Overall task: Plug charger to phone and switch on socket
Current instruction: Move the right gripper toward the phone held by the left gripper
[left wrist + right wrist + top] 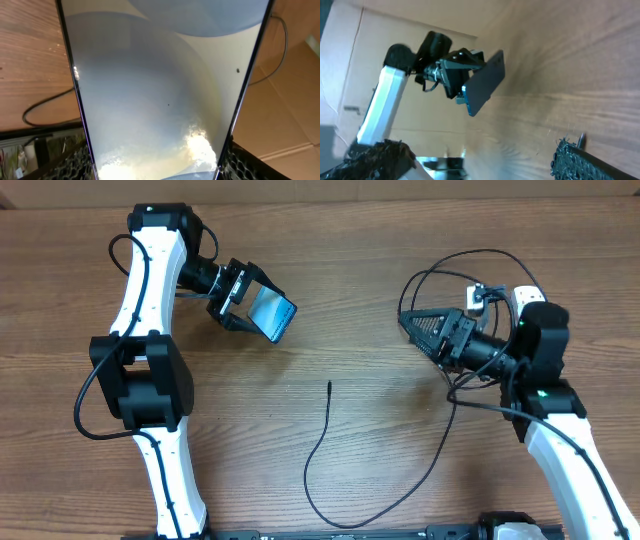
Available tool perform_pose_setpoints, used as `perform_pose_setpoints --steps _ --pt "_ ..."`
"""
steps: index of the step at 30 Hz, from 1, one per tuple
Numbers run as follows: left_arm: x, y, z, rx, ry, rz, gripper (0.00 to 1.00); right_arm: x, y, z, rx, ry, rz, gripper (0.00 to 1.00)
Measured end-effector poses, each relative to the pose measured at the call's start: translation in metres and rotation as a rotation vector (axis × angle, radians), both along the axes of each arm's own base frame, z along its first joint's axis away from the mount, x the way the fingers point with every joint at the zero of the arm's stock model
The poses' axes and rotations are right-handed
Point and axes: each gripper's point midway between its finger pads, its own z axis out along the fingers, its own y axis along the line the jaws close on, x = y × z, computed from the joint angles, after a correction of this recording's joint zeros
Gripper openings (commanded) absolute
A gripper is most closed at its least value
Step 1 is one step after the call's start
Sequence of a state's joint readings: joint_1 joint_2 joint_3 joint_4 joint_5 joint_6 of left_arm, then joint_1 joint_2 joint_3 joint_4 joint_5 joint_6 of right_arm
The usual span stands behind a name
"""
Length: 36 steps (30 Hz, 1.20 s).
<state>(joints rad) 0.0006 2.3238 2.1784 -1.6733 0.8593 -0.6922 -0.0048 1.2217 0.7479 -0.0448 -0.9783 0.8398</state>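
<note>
Left gripper (248,302) is pinching the phone (273,314) by its slim dark edges, held up off the wooden table (350,240) at upper left. That glossy glass slab could easily twist or slip once a connector pushes on it. Right gripper (412,324) has its jaws spread wide and empty, and the thin, floppy charger (322,435) lies flat mid-table, its tiny tip awkward to pinch.

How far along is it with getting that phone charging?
Done: the left gripper holds the phone up in its jaws. In hand: the right gripper hangs open, empty. Left: the charger lies loose on the table, not plugged into the phone. The power switch is out of sight.
</note>
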Motion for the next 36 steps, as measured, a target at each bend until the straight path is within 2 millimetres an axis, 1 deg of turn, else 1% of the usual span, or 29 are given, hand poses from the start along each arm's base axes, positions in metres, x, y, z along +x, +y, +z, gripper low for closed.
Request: perform_pose_setpoints --steps 3,7,12,13,15,19,24,26,29,33,36 --pt "0.006 -0.002 -0.005 0.027 -0.028 -0.001 0.04 0.0 0.002 -0.003 0.025 0.048 -0.005 1.0" --pt "0.011 -0.009 -0.012 0.077 -0.035 0.005 0.04 -0.001 0.005 -0.001 0.036 0.055 0.005 1.0" --pt "0.011 -0.016 -0.019 0.138 -0.01 0.019 0.04 -0.003 0.007 -0.002 0.032 0.06 0.012 1.0" --pt "0.011 -0.017 -0.02 0.15 -0.004 0.023 0.04 -0.005 0.01 -0.003 0.026 0.053 0.026 1.0" --pt "0.012 -0.021 -0.022 0.173 0.003 0.031 0.04 -0.01 0.018 -0.011 0.004 0.088 0.037 1.0" --pt "0.01 -0.033 -0.025 0.2 0.007 0.023 0.04 -0.021 0.038 -0.036 -0.086 0.16 0.035 1.0" --pt "0.003 -0.048 -0.029 0.241 0.021 0.005 0.04 -0.025 0.063 -0.049 -0.195 0.132 0.018 1.0" --pt "0.002 -0.051 -0.03 0.247 0.024 0.001 0.04 -0.025 0.067 -0.052 -0.229 0.122 -0.002 1.0" --pt "-0.003 -0.061 -0.03 0.256 0.032 -0.012 0.04 -0.02 0.07 -0.06 -0.271 0.121 -0.048 1.0" --pt "-0.009 -0.074 -0.031 0.264 0.033 -0.037 0.04 -0.007 0.067 -0.063 -0.274 0.115 -0.104 1.0" --pt "-0.014 -0.084 -0.031 0.267 0.032 -0.053 0.04 -0.004 0.065 -0.065 -0.278 0.122 -0.125 1.0"
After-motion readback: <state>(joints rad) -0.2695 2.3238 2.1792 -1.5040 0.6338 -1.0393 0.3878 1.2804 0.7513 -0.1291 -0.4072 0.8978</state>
